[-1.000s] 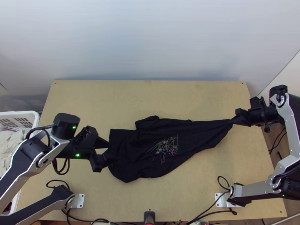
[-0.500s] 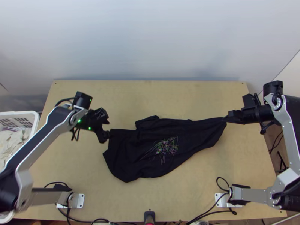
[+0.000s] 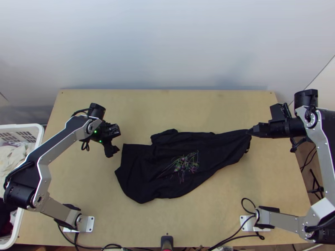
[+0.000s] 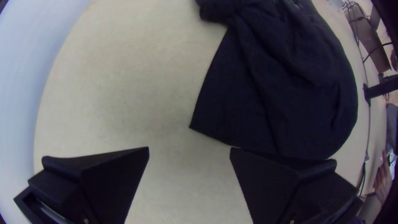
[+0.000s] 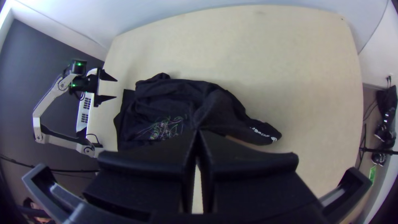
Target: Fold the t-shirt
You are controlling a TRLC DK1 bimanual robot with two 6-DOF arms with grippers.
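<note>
Left hand (image 4: 189,150) now sits apart from the shirt, farther up the desk (image 3: 217,217) than a second ago, fingers spread wide. Right hand (image 5: 198,132) has shifted slightly inward, pinching one end of the t-shirt (image 3: 142,167). Shirt lies rumpled mid-desk, its held end drawn toward the right arm. Assessment: still unfolded; left probably needs a fresh grip before any fold.
</note>
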